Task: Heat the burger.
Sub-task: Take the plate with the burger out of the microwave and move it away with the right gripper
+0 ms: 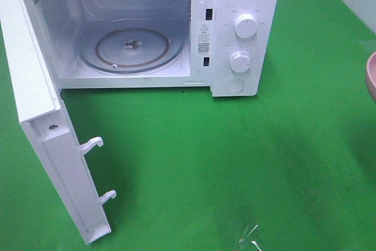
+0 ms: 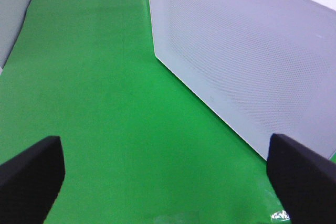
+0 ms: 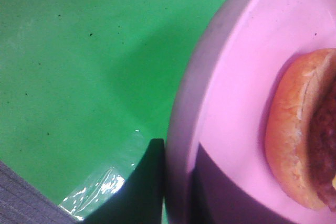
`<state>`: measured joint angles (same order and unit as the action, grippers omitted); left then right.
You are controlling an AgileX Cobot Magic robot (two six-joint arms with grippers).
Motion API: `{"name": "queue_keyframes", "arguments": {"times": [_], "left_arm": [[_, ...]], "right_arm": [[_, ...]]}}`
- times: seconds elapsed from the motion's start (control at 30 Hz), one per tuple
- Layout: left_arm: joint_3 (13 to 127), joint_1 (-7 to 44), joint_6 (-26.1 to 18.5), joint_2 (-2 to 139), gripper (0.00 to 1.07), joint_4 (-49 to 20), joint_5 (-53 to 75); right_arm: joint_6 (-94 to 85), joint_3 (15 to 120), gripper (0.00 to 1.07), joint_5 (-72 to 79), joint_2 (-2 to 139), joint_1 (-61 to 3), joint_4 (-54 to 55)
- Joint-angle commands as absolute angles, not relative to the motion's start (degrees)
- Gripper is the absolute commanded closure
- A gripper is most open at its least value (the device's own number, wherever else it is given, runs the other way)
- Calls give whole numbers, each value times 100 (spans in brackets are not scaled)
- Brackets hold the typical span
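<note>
The burger (image 3: 302,129) sits on a pink plate (image 3: 236,77), with only part of its golden bun and a strip of dark patty showing in the right wrist view; the rest runs out of that picture. The right gripper (image 3: 176,182) is pinched shut on the plate's rim, one dark finger on the outside of the rim and a shadowy shape just inside it, so the plate and burger are in its hold above or on the green table (image 1: 235,163). From the high camera only a sliver of that pink plate shows at the far right edge, well apart from the microwave (image 1: 247,33). The microwave's door (image 1: 53,145) stands swung wide, its two white latch hooks sticking out, and the glass turntable (image 1: 132,48) inside is bare. The left gripper (image 2: 168,182) hangs with its jaws spread wide and nothing between them, looking along the perforated face of the door. I'd say the step in hand is carrying the plated burger over to the oven; the next move calls for a level sweep across the table and in through the opening, low enough to clear the top of the cavity, then setting the plate on the turntable. There's a warning-triangle sticker and a QR code on the door frame, and small markings around the two dials (image 1: 244,26), all too small to read.
</note>
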<state>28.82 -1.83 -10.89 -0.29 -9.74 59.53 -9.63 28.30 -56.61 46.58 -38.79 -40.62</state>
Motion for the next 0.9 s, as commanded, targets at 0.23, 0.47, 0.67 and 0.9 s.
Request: {"name": "queue_keyframes", "arguments": {"times": [0.23, 0.47, 0.67, 0.9], "left_arm": [[2853, -201, -1060, -155, 3, -980, 5930], [2853, -201, -1060, -155, 3, -980, 5930], [2853, -201, -1060, -155, 3, -980, 5930], [2853, -201, -1060, -155, 3, -980, 5930]], "right_arm": [[544, 3340, 107, -6119, 5569, -3850, -4733], [1553, 3684, 107, -6394, 6371, -3850, -4801], [2567, 4011, 107, -6807, 7122, -3850, -4819], [3180, 4177, 107, -6961, 7506, -3850, -4836]]}}
